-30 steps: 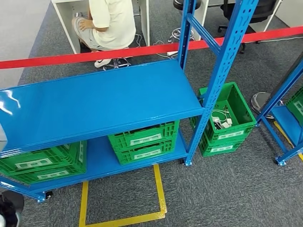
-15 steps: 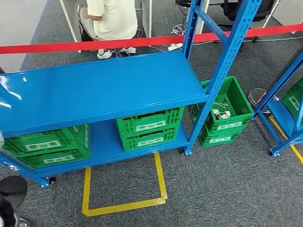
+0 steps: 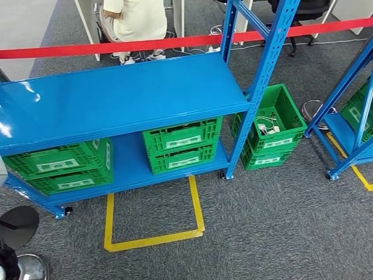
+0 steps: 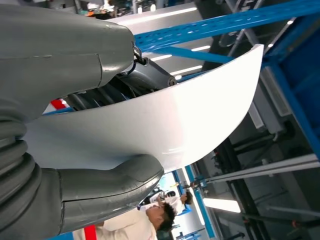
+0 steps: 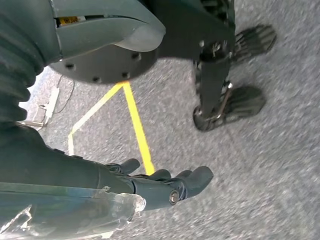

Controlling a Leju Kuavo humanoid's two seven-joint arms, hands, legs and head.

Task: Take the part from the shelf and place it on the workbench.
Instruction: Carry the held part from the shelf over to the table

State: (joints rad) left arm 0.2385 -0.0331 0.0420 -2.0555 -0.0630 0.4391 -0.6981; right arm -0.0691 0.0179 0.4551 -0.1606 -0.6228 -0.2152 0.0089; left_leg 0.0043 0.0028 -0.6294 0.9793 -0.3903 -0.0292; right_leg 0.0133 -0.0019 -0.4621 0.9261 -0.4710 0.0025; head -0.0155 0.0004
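In the left wrist view my left hand (image 4: 60,65) holds a white curved part (image 4: 181,115), with the thick thumb (image 4: 113,182) under it and darker fingers (image 4: 147,77) over it. My right hand (image 5: 151,187) hangs above the grey carpet, its fingers (image 5: 188,181) stretched out and holding nothing. The blue shelf rack (image 3: 123,96) stands ahead of me in the head view, its top board bare.
Green crates sit on the lower board (image 3: 182,143) (image 3: 62,166); another (image 3: 270,128) with white items stands on the floor by the upright. A yellow floor square (image 3: 154,239), red barrier tape (image 3: 132,45), a seated person (image 3: 132,20), a second rack (image 3: 347,99) and a black round base (image 3: 17,224) surround it.
The camera has moved: the whole scene has slid up in the head view, so more carpet and the full yellow square show. Nothing on the rack has moved.
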